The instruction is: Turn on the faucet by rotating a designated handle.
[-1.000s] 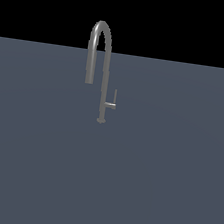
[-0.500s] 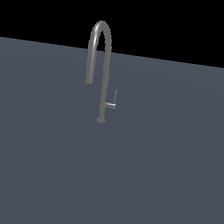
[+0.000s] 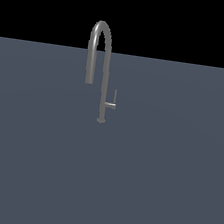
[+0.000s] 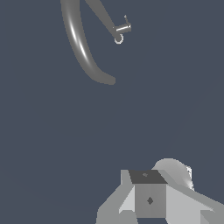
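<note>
Nothing had moved since the earlier frame.
Your faucet (image 3: 105,72) stood on the surface (image 3: 36,164), handle (image 3: 112,102) off its stem; the gripper (image 4: 153,205) hung well apart, jaws just at the edge of the wrist view, so I couldn't tell their opening. You risked snagging the spout instead.

Absent from the exterior view. In the wrist view, the pale grey blocky gripper fingers visible at the frame edge; fingertips in sight, but opening unreadable.
</note>
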Robot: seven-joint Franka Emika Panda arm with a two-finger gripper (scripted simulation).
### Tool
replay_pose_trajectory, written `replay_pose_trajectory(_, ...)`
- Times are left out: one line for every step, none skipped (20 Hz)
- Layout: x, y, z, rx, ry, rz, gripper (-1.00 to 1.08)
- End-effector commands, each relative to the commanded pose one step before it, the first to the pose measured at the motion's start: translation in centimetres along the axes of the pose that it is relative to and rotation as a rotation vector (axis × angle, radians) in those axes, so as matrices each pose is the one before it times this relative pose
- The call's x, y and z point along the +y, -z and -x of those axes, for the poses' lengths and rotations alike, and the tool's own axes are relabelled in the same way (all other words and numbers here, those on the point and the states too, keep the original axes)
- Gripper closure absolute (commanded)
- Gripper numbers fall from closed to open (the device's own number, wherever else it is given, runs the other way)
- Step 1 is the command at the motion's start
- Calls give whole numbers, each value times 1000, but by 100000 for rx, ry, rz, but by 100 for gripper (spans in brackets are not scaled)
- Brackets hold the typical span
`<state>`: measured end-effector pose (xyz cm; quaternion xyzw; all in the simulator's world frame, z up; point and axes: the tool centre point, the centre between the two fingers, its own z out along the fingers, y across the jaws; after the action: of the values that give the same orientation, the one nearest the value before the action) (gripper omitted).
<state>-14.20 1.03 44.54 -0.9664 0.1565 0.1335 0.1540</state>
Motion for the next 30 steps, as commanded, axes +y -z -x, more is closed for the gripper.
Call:
replay_pose_trajectory(-339, -297, -1661, -3466, -4376, -4289, 108)
replay_pose_trajectory(-141, -116, -659, -1398, -1732, -1723, 108)
replay_pose_trajectory(-141, -116, -664, -1408, -1743, -1737, 108)
replay_pose_trajectory(-142, -117, -668, -1417, -1752, -1750, 108)
replay_pose_trajectory(-143, -117, -672, -1427, -1762, -1764, 108)
replay_pose_trajectory(-144, -117, -676, -1437, -1772, -1778, 108)
replay_pose_trajectory(-144, -117, -681, -1448, -1782, -1792, 108)
replay_pose_trajectory(-145, -118, -685, -1458, -1792, -1806, 108)
replay_pose_trajectory(-146, -118, -689, -1469, -1802, -1821, 108)
replay_pose_trajectory(-147, -118, -694, -1482, -1814, -1836, 108)
replay_pose_trajectory(-148, -119, -699, -1493, -1826, -1852, 108)
replay_pose_trajectory(-149, -119, -704, -1507, -1839, -1868, 108)
replay_pose_trajectory(-150, -120, -709, -1520, -1852, -1884, 108)
replay_pose_trajectory(-151, -120, -715, -1535, -1867, -1903, 108)
replay_pose_trajectory(-152, -120, -721, -1550, -1882, -1921, 108)
replay_pose_trajectory(-153, -121, -727, -1566, -1899, -1940, 108)
replay_pose_trajectory(-154, -122, -733, -1583, -1916, -1961, 108)
replay_pose_trajectory(-155, -123, -740, -1601, -1936, -1982, 108)
replay_pose_trajectory(-157, -123, -748, -1620, -1957, -2005, 108)
replay_pose_trajectory(-158, -124, -756, -1640, -1979, -2029, 108)
replay_pose_trajectory(-160, -125, -764, -1662, -2003, -2055, 108)
replay_pose_trajectory(-162, -126, -773, -1684, -2028, -2081, 108)
replay_pose_trajectory(-164, -128, -782, -1707, -2055, -2109, 108)
replay_pose_trajectory(-165, -128, -789, -1724, -2075, -2129, 108)
replay_pose_trajectory(-165, -129, -792, -1733, -2086, -2140, 108)
replay_pose_trajectory(-166, -129, -794, -1740, -2095, -2148, 108)
replay_pose_trajectory(-166, -129, -797, -1748, -2105, -2158, 108)
replay_pose_trajectory(-167, -130, -800, -1756, -2116, -2168, 108)
replay_pose_trajectory(-168, -131, -803, -1764, -2128, -2179, 108)
replay_pose_trajectory(-168, -132, -807, -1773, -2141, -2190, 108)
